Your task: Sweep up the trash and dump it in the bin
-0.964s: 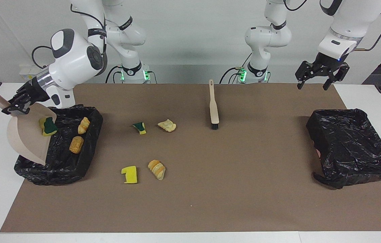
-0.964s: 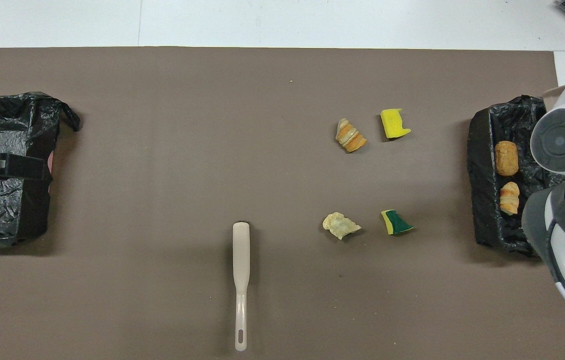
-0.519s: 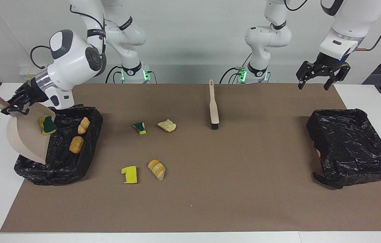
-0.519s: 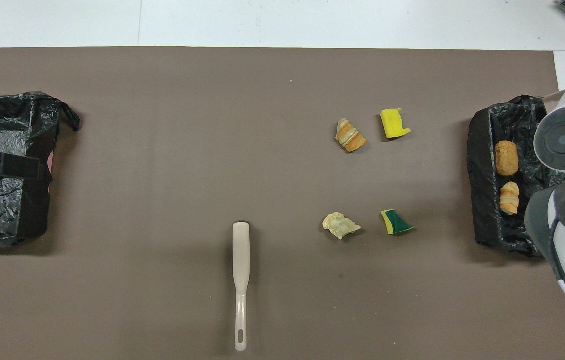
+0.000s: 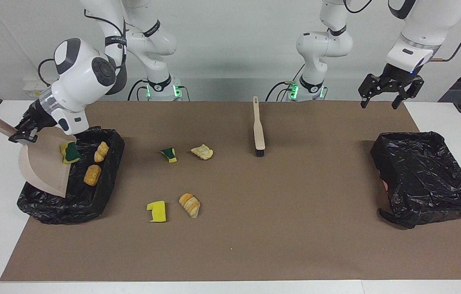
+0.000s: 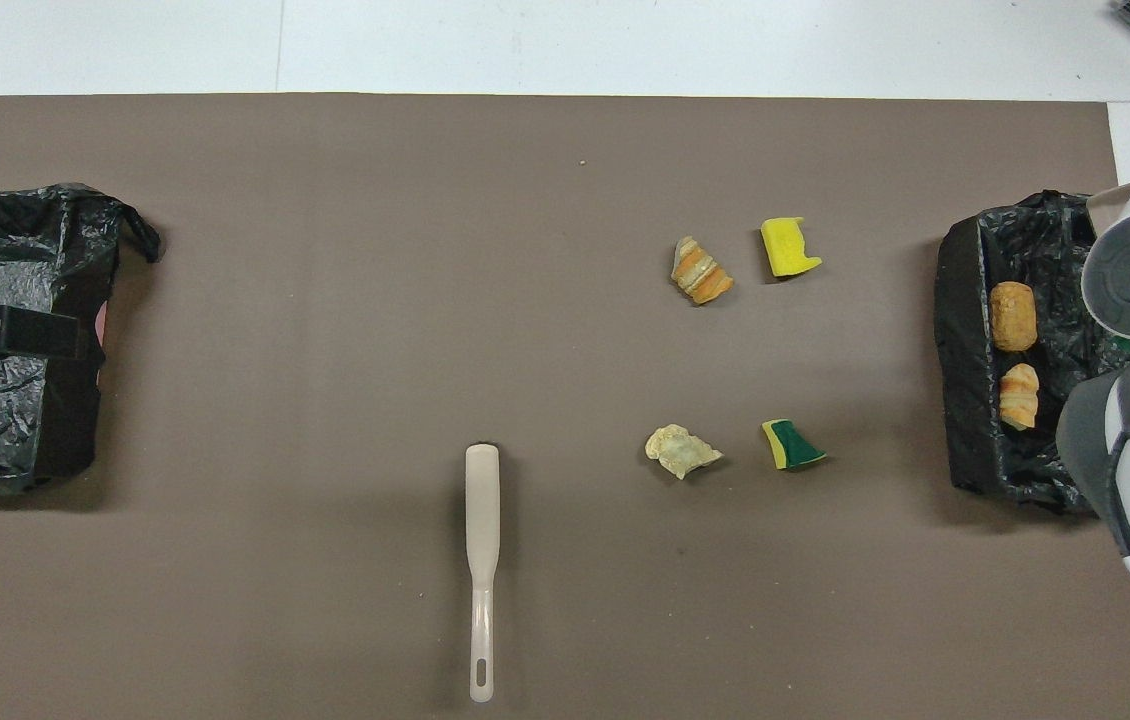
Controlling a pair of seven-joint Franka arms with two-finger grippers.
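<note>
My right gripper (image 5: pixel 21 136) is shut on the handle of the beige dustpan (image 5: pixel 43 167), which tilts over the black-lined bin (image 5: pixel 51 206) at the right arm's end of the table. A yellow-and-green sponge scrap (image 5: pixel 70 152) lies on the pan's edge over the bin. Two bread chunks (image 5: pixel 101 151) (image 5: pixel 92 174) lie in the bin (image 6: pixel 965 350). On the mat lie a green sponge scrap (image 5: pixel 169 154), a pale bread chunk (image 5: pixel 202 151), a yellow sponge scrap (image 5: pixel 157 211) and a striped bread chunk (image 5: pixel 190 204). The left gripper (image 5: pixel 381 101) hangs open, holding nothing, high above the black-lined bin at the left arm's end of the table.
A beige brush (image 5: pixel 258 128) with black bristles lies on the brown mat (image 5: pixel 279 228) near the robots, handle toward them. A second black-lined bin (image 5: pixel 426 175) stands at the left arm's end of the table.
The right gripper has shifted the dustpan toward the bin's middle, and the sponge scrap on it has come along toward the bread chunks. The left arm has stayed put.
</note>
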